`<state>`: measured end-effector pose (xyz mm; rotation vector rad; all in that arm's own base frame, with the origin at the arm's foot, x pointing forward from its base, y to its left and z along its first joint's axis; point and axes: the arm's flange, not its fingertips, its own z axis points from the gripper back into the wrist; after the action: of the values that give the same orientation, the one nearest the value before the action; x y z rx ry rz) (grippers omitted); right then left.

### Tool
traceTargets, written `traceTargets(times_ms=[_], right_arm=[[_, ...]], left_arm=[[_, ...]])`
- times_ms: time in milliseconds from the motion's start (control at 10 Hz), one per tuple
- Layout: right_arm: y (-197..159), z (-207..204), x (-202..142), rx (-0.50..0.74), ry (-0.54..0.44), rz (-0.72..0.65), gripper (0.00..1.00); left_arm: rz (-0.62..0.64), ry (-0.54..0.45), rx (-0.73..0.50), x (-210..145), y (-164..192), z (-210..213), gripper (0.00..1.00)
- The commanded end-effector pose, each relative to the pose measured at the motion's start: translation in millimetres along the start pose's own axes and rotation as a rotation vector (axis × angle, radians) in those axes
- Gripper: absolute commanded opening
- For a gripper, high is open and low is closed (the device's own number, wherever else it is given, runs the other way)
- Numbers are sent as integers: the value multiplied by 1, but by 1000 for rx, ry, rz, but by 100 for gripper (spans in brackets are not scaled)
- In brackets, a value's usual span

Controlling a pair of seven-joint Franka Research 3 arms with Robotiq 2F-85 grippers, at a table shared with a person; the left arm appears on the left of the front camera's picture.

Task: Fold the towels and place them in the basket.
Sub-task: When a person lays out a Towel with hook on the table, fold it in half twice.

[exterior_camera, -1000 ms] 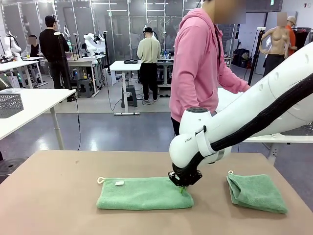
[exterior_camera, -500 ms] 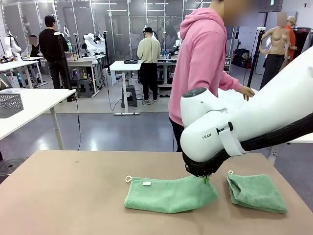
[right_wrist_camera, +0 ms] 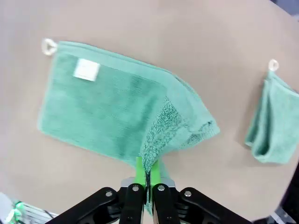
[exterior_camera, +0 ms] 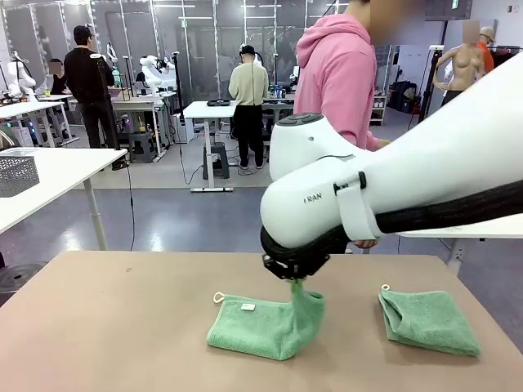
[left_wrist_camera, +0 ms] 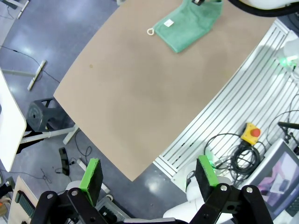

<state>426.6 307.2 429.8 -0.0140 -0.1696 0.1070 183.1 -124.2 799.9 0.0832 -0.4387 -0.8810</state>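
Observation:
A green towel point(exterior_camera: 261, 327) lies in the middle of the table, its white label and cord loop at the far left corner. My right gripper point(exterior_camera: 296, 282) is shut on its right end and holds that end lifted above the rest. In the right wrist view the right gripper point(right_wrist_camera: 148, 173) pinches the raised towel point(right_wrist_camera: 107, 107) edge between its green pads. A second towel point(exterior_camera: 429, 321), folded, lies at the table's right. My left gripper point(left_wrist_camera: 148, 173) hangs open high over the table's near left edge, far from the towel point(left_wrist_camera: 187, 25). The basket is in view.
A person in a pink hoodie point(exterior_camera: 339, 77) stands at the far side, behind my right arm. A pale grey mesh basket point(exterior_camera: 16, 173) sits on another table at the far left. The brown table point(exterior_camera: 106, 327) is bare on its left half.
My right gripper has dragged the towel's right end rightward, then lifted it and swung back left, so the towel now lies shorter with that end raised.

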Motion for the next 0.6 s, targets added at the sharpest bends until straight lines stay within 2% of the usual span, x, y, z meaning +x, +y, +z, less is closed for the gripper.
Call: traceTargets(times_ms=[0,300,500], right_arm=[[12,-12,16,146,-9,-6,0],[41,-26,36,242,-2,-74,0],[65,-40,48,233,18,-96,0]], left_arm=[[0,-8,10,-2,0,-1,100],[0,-8,10,-2,0,-1,100],[0,-8,10,-2,0,-1,100]])
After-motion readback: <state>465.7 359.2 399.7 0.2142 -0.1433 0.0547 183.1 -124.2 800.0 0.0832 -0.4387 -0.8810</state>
